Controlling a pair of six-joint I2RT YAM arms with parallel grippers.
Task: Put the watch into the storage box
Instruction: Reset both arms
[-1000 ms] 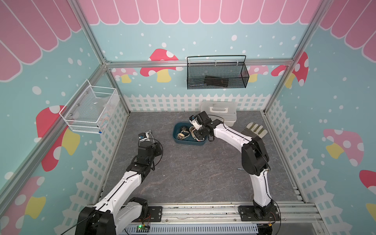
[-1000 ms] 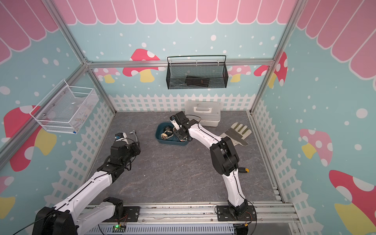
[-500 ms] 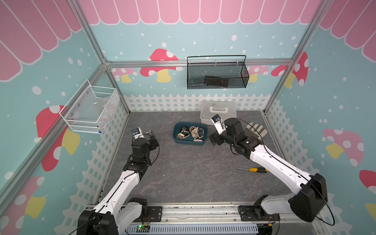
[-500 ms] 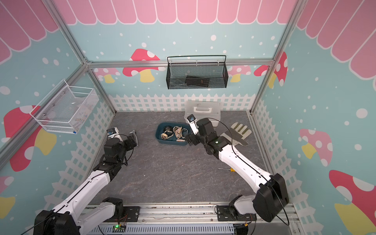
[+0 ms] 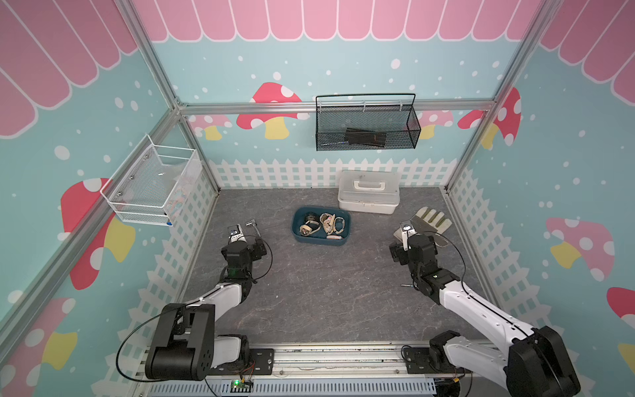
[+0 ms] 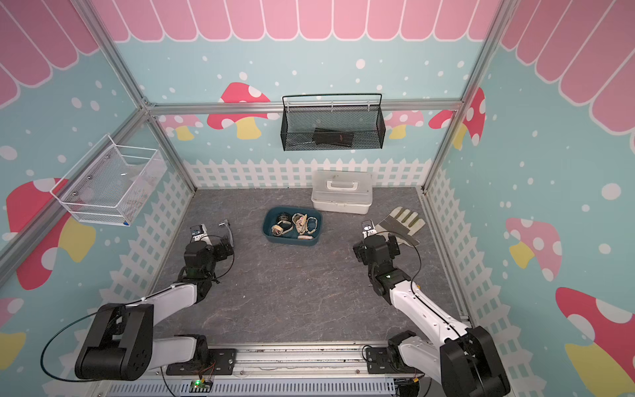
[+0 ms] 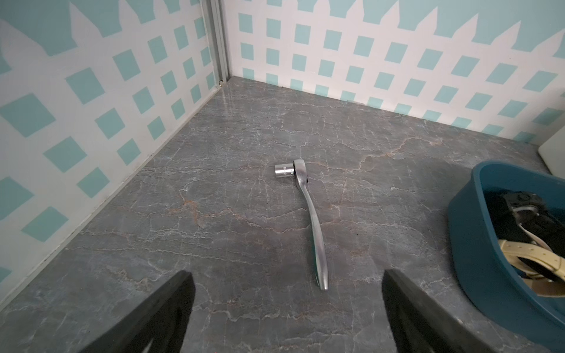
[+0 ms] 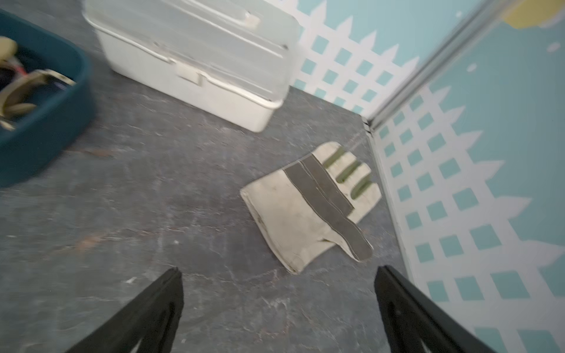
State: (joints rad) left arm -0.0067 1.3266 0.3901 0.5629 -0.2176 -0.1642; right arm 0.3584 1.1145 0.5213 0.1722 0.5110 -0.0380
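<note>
The left end effector is hovering above the tabletop with its two black fingers spread wide and nothing between them. The right end effector is likewise hanging released, its fingers parted over bare stone-patterned surface and gripping nothing. The storage box, a dark teal tub, is sitting between the two end effectors and a little farther from the robot's base than either, well apart from both. Several watches with pale and dark straps are lying jumbled inside it, and no watch is showing on the tabletop outside it. A chrome ratchet wrench is lying flat just ahead of the left end effector, its socket head pointing away from the fingers and its handle tip nearest them, not touching. A pale work glove with grey strips is lying just ahead of the right end effector, toward the side wall. A white lidded case is standing beyond the glove, near the storage box, against the back fence.
</note>
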